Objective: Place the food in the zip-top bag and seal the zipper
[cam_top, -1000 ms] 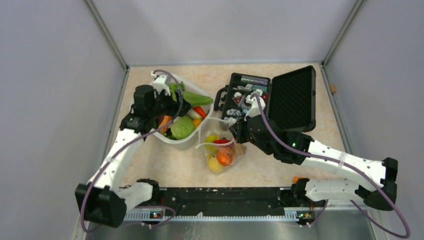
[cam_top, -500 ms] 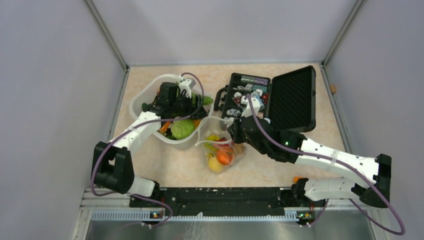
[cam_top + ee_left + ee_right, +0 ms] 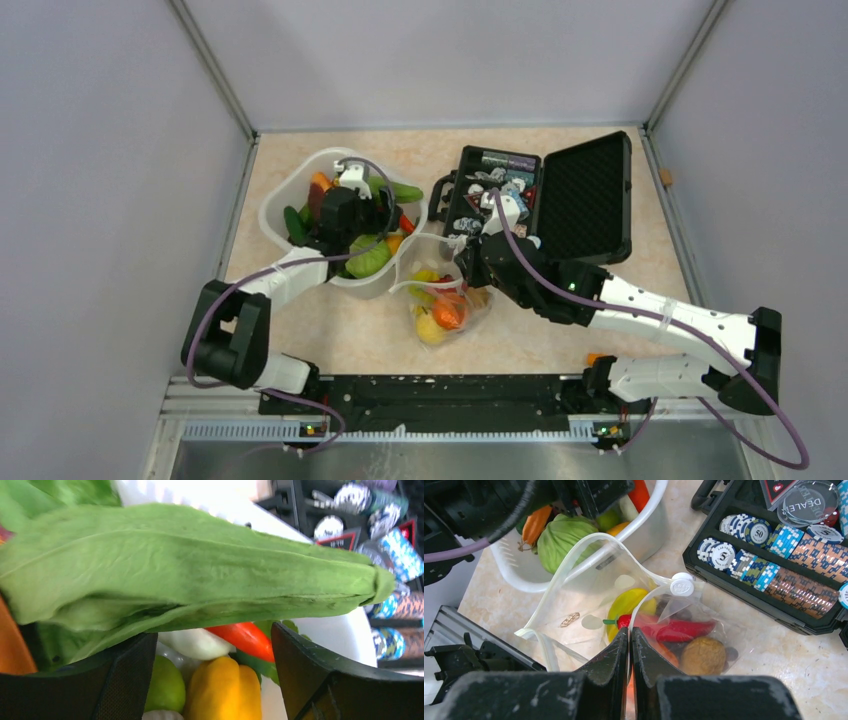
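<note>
Seeing only from our left wrist the left gripper point(image 3: 212, 637) spread wide before a long green lettuce leaf point(image 3: 200, 575), our right gripper point(image 3: 630, 635) pinching the clear dotted zip-top bag point(image 3: 589, 595) by its rim

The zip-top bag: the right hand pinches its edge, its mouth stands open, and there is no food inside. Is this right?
Not quite. The right wrist view shows food inside the zip-top bag: a red pepper, a yellow lemon and more. The right hand does pinch its edge, and its mouth stands open.
</note>
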Robot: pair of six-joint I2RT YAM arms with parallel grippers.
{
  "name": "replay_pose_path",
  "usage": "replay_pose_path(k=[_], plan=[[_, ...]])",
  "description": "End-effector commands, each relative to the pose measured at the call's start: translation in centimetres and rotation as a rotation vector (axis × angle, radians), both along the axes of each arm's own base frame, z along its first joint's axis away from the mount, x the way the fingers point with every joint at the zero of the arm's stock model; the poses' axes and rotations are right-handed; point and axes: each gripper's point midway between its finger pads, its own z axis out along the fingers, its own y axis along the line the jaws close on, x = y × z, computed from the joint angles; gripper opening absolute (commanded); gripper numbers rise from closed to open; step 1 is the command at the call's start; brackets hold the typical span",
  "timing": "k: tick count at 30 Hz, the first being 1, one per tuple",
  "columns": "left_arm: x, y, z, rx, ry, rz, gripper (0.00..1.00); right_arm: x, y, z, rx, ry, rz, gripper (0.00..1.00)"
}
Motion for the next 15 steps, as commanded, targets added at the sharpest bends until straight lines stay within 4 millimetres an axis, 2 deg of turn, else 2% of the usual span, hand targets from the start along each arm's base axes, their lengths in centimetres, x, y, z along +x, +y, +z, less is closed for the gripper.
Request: replay_pose_path(k=[1,4,8,12,15], plan=[[2.1,2.7,9.2,-0.084,-0.322,0.182,0.85,0.2,0.1,3.2,0.079,-0.034,-0.008,0.05],[0.7,3.6,11.3,-0.106,-0.371,0.209,0.87,0.2,-0.2,3.4,0.087,-0.039,-0.015,0.06],[-0.6,5.2,12.4,-0.134,-0.395,0.275,0.91,0.2,-0.2,3.3,0.090,-0.040,-0.014,0.06],[-1.5,4.2,12.3,-0.155,-0.364,0.215,0.93,0.1,-0.1,3.3,0.092,-0.039,-0.005,0.06],[-1.9,2.6,12.0,-0.186,-0.328,0.134,0.94,0.1,-0.1,3.4,0.093,-0.039,-0.005,0.05]])
